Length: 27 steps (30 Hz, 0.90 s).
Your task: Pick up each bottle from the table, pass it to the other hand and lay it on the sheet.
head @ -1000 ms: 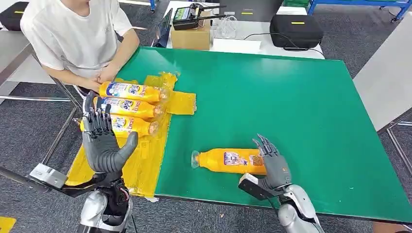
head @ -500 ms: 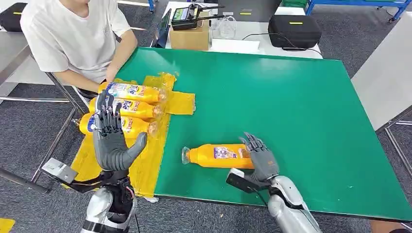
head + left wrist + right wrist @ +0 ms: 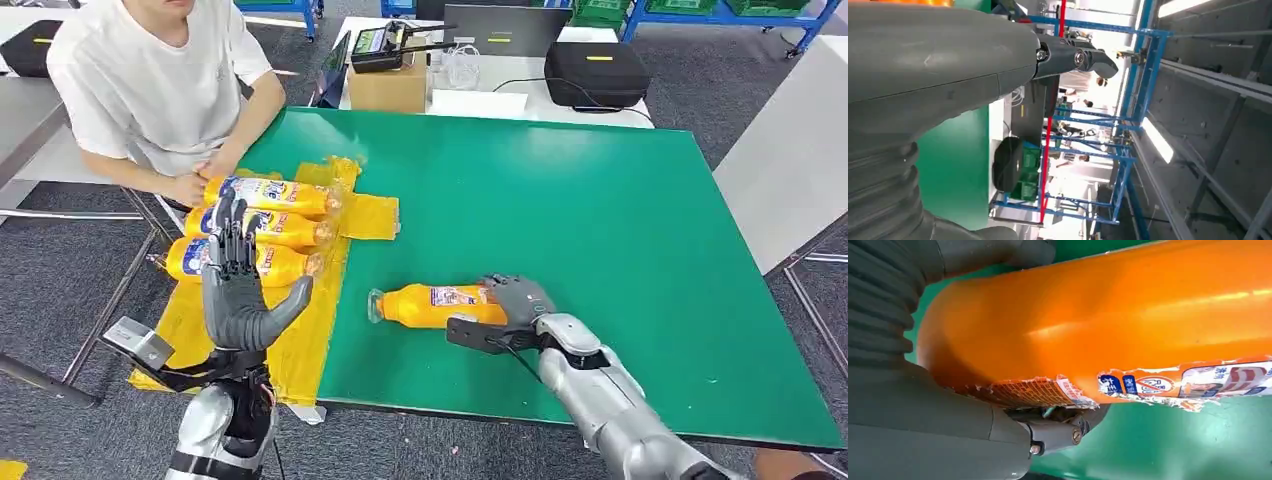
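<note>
A green table (image 3: 600,200) is seen, with a yellow sheet (image 3: 300,330) spread over its left edge. Three orange bottles (image 3: 265,228) are laid side by side on the sheet, and a fourth bottle (image 3: 430,305) is laid on the bare green surface near the front edge.

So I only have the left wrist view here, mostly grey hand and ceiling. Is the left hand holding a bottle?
Observer: No. In the head view the left hand is raised over the yellow sheet, fingers spread, holding nothing.
Operator: Where is the bottle to be passed?
Observer: The orange bottle lies on its side on the green table, and the right hand is wrapped around its base end.
Operator: Anything on the sheet?
Observer: Three bottles lie side by side on it, in front of a seated person.
</note>
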Each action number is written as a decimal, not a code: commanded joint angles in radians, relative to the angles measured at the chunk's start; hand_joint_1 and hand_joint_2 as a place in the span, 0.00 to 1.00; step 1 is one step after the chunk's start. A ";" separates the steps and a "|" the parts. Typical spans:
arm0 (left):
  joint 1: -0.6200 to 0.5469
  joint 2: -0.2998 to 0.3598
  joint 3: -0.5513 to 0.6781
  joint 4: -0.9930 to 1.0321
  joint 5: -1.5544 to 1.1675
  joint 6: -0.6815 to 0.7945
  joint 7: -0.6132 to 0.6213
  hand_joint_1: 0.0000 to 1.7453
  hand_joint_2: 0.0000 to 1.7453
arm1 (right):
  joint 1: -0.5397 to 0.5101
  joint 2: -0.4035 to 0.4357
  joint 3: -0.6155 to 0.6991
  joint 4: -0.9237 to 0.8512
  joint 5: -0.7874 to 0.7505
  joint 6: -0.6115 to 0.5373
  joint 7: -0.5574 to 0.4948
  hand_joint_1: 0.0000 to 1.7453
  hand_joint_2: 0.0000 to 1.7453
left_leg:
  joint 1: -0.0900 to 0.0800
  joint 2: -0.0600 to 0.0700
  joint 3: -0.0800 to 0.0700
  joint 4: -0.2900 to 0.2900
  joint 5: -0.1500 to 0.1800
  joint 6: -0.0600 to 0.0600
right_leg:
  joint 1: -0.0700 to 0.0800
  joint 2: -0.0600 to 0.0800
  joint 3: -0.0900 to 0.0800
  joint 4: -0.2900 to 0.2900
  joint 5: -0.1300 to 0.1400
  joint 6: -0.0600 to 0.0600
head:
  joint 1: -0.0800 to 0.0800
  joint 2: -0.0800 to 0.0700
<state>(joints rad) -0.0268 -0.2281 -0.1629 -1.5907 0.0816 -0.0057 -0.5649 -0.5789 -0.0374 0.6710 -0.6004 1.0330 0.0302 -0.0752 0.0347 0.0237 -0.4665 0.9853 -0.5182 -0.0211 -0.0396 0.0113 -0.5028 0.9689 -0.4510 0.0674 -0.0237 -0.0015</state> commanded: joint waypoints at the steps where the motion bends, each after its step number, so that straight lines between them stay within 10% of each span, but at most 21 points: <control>1: -0.033 0.025 0.007 0.074 -0.009 -0.011 -0.003 0.00 1.00 | 0.005 0.008 0.063 0.164 -0.046 0.046 -0.036 1.00 1.00 | 0.000 -0.005 -0.006 -0.002 0.003 0.003 | 0.002 -0.004 -0.004 -0.004 0.003 -0.004 | 0.000 0.000; 14: -0.002 0.022 -0.029 0.176 -0.120 0.186 0.084 0.00 1.00 | 0.323 0.004 -0.209 -0.405 -0.378 -0.258 -0.302 1.00 1.00 | 0.000 -0.011 -0.006 -0.004 0.001 0.002 | 0.001 -0.007 -0.001 -0.004 -0.001 -0.004 | -0.001 0.000; 27: -0.005 -0.008 -0.098 0.346 0.001 0.195 0.063 0.00 1.00 | 0.499 0.188 -0.481 -0.765 -0.752 -0.416 -0.566 0.98 1.00 | -0.001 -0.013 -0.024 -0.001 0.000 0.002 | 0.000 -0.009 -0.018 -0.001 -0.001 -0.004 | 0.000 0.000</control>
<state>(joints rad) 0.0004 -0.2426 -0.2293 -1.3519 0.0858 0.1702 -0.4449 -0.1397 0.0611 0.3257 -1.1896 0.3500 -0.3727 -0.6142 0.0336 0.0123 -0.4929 0.9859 -0.5178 -0.0209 -0.0405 0.0032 -0.5226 0.9693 -0.4515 0.0681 -0.0240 -0.0015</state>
